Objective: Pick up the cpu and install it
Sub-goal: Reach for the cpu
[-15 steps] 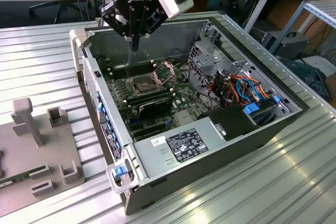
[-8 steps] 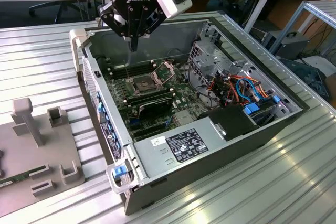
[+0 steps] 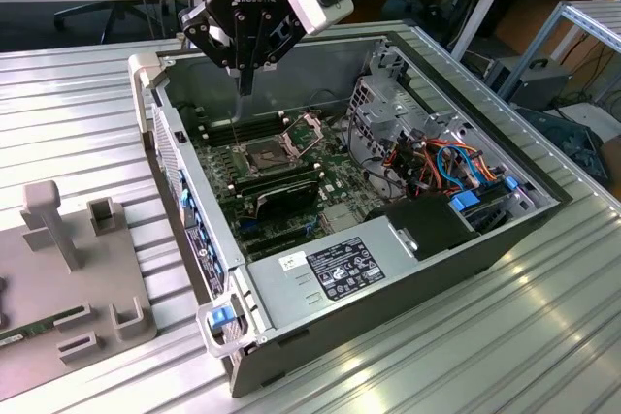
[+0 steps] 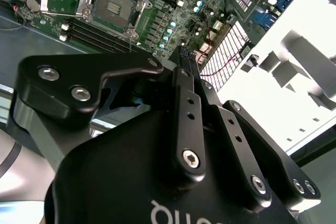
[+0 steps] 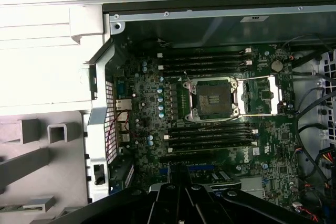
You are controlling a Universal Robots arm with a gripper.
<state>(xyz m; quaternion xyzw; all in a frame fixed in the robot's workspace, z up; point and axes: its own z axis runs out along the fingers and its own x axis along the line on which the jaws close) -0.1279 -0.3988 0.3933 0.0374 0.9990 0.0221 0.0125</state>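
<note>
Computer case [image 3: 310, 70] lies open-side up on a ribbed metal table [image 3: 78, 113], and much of note sits inside it. A green board [image 3: 291, 203] covers the case floor towards the exterior view's left. On the board the socket [image 3: 260, 154] stands open, its hinged plate [image 3: 309, 128] swung up just beside it, and in the first wrist view the socket's bed looks dark. Black memory slots [image 5: 207, 59] lie in rows on both sides of the socket. At the near end of the case is a grey power supply [image 3: 340, 267]. To the exterior view's right a tangle of orange and blue cables [image 3: 451, 167] runs beside a metal drive cage [image 3: 388, 94]. The gripper [image 3: 245, 84] hangs above the far part of the case, over the board and clear of it, pointing down, with its fingers [image 4: 181, 98] drawn together to a narrow tip. No cpu is pinched in that tip. Left of the case in the exterior view, a grey fixture [image 3: 68, 269] with upright blocks and slots rests on the table, apart from the case.
</note>
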